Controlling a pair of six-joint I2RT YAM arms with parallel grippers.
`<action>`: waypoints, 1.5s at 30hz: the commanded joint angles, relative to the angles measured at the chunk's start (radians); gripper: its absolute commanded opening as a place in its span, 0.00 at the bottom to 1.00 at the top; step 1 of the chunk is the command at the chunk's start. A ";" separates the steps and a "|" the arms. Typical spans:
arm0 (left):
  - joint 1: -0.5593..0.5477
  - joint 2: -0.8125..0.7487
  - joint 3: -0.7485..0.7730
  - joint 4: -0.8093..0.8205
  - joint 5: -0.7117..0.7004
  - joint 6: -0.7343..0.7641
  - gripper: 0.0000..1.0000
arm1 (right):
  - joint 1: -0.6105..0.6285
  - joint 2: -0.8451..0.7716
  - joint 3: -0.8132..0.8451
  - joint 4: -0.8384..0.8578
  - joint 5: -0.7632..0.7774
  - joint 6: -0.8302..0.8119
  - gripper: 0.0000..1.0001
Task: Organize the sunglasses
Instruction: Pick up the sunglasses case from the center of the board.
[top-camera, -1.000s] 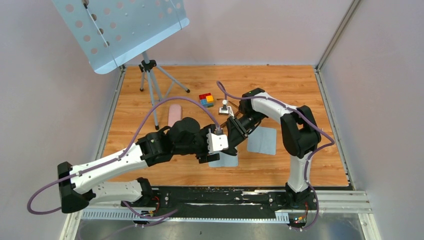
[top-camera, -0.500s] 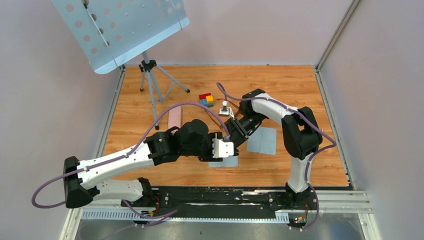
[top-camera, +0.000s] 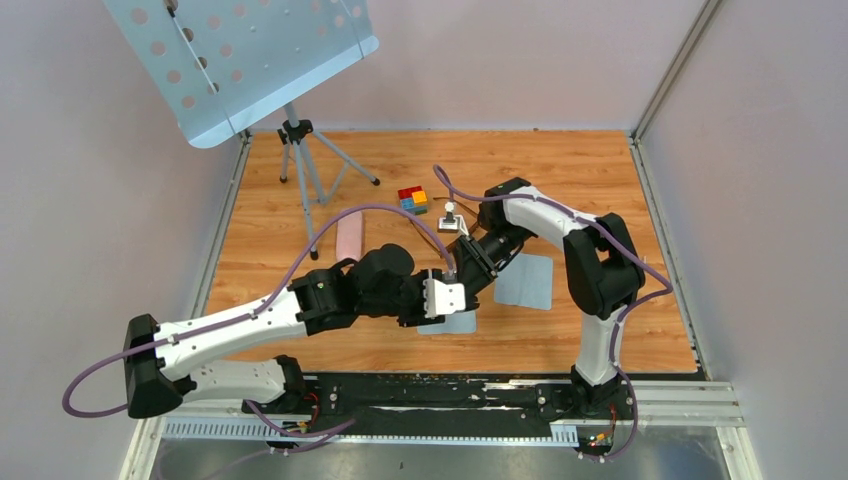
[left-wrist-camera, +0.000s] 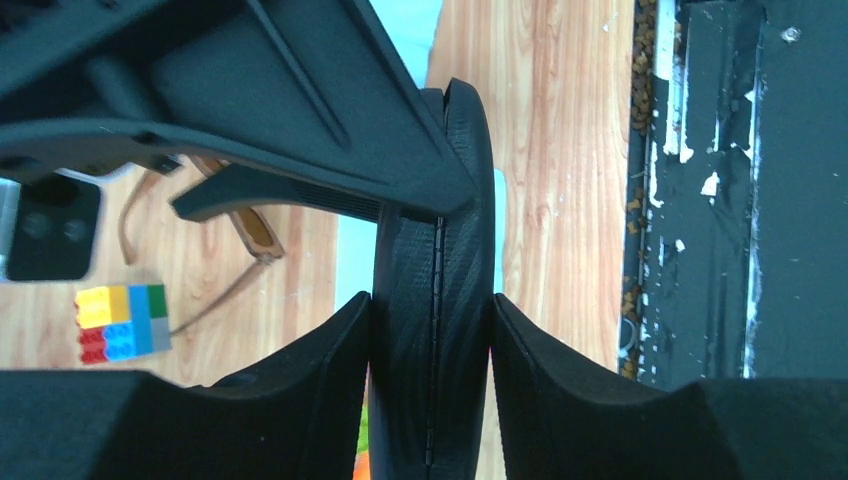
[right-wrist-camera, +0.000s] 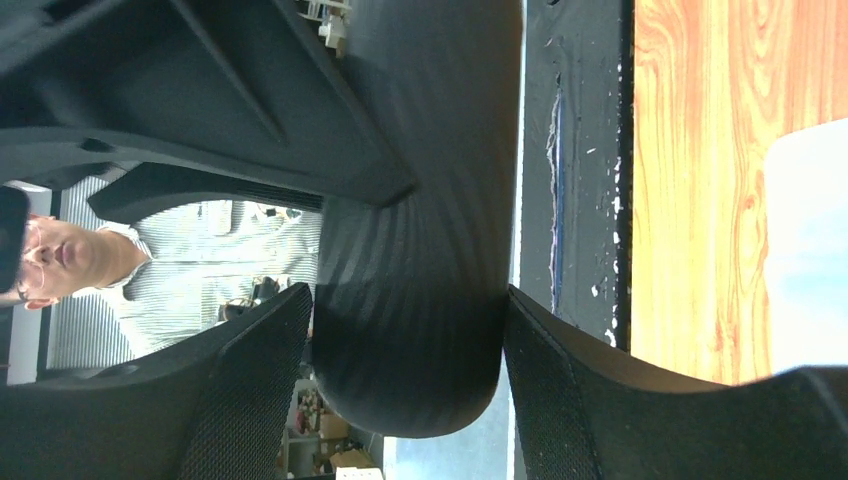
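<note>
At the middle of the surface (top-camera: 600, 170), clamps left jaws and right jaws on one closed black case (left-wrist-camera: 432, 300), with bare wood open toward far and right edges. Leaves one pair of sunglasses (left-wrist-camera: 255, 228) on the wood beyond it, near one coloured block (left-wrist-camera: 120, 320); counts two cloths (top-camera: 525, 282), one pink case (top-camera: 350, 235).

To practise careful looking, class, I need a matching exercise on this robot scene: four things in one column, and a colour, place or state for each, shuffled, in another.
Things:
1. black case
2. sunglasses
3. pink case
4. toy bricks

Descriptions:
a. red, yellow, blue and green
b. lying beside a leg of the tripod
c. clamped by the left gripper and the right gripper
d. brownish lenses, thin frame

Pairs: 1-c, 2-d, 3-b, 4-a
</note>
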 joint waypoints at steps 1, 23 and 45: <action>-0.007 -0.025 -0.060 0.033 0.035 -0.090 0.34 | -0.023 -0.017 0.039 -0.066 -0.068 -0.018 0.76; 0.190 -0.079 -0.316 0.409 0.250 -0.701 0.31 | -0.321 -0.381 0.222 0.396 0.408 0.038 0.96; 0.380 0.324 -0.237 0.870 0.651 -1.332 0.33 | 0.363 -0.884 -0.377 0.698 1.079 -0.522 0.96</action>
